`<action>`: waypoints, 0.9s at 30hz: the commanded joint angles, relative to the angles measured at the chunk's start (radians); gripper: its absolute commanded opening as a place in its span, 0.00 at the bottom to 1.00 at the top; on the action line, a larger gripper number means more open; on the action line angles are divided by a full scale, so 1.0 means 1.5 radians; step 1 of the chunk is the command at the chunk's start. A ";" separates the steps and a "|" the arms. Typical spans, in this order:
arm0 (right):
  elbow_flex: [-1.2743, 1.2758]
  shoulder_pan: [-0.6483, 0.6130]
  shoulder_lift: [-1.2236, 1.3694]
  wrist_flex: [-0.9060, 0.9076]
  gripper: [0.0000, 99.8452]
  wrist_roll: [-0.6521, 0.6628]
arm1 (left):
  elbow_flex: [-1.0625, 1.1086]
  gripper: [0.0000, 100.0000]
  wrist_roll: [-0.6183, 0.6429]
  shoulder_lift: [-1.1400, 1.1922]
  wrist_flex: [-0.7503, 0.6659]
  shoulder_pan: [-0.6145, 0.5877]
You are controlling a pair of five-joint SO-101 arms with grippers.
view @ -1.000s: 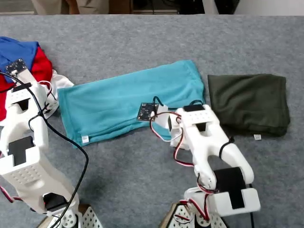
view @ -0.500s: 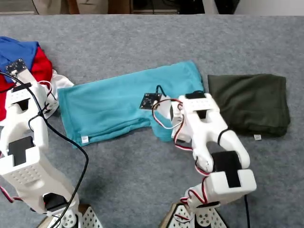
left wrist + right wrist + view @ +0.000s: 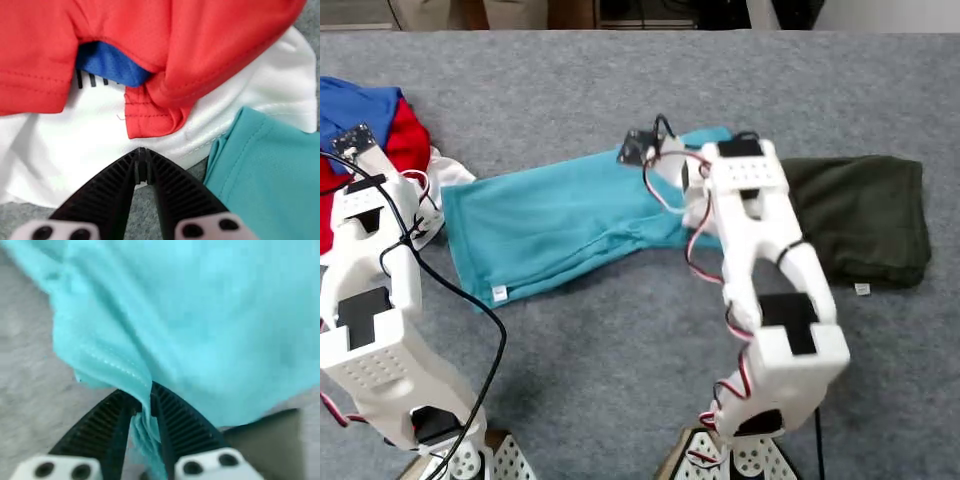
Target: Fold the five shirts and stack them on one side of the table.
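Observation:
A teal shirt [image 3: 550,220] lies spread across the middle of the grey table. My right gripper [image 3: 686,190] is at its right end, shut on a bunched fold of the teal fabric [image 3: 145,412], which is lifted and wrinkled there. A folded dark green shirt [image 3: 865,215] lies just to the right of it. At the far left, red [image 3: 410,140], blue [image 3: 360,105] and white [image 3: 445,175] shirts lie in a heap. My left gripper [image 3: 142,162] is shut, its tips at the hem of the white shirt [image 3: 75,150], beside the teal shirt's corner [image 3: 265,170].
The table [image 3: 620,380] is covered in grey felt, with bare room along the near side and across the far side. Both arm bases stand at the near edge. Cables run from the left arm over the table.
My right arm has swung toward the far side, dragging the teal shirt's near right edge up and over the shirt. The left arm has stayed put.

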 commanded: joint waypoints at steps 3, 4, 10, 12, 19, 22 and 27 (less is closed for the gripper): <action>-0.247 -0.026 0.114 0.051 0.00 -0.003 | -0.030 0.02 0.000 -0.003 0.002 -0.004; -0.292 -0.031 0.140 0.065 0.00 0.004 | -0.030 0.02 -0.001 -0.003 0.002 -0.004; -0.531 -0.051 0.296 0.126 0.00 0.053 | -0.030 0.02 -0.001 -0.003 0.002 -0.004; -0.598 -0.058 0.338 0.151 0.00 0.078 | -0.030 0.02 -0.002 -0.003 0.002 -0.003; -0.767 -0.087 0.442 0.228 0.12 0.113 | -0.030 0.02 -0.002 -0.003 0.002 -0.003; -0.822 -0.088 0.454 0.267 0.31 0.113 | -0.030 0.02 -0.002 -0.003 0.002 -0.003; -0.928 -0.086 0.455 0.364 0.39 0.110 | -0.030 0.02 -0.002 -0.003 0.002 -0.003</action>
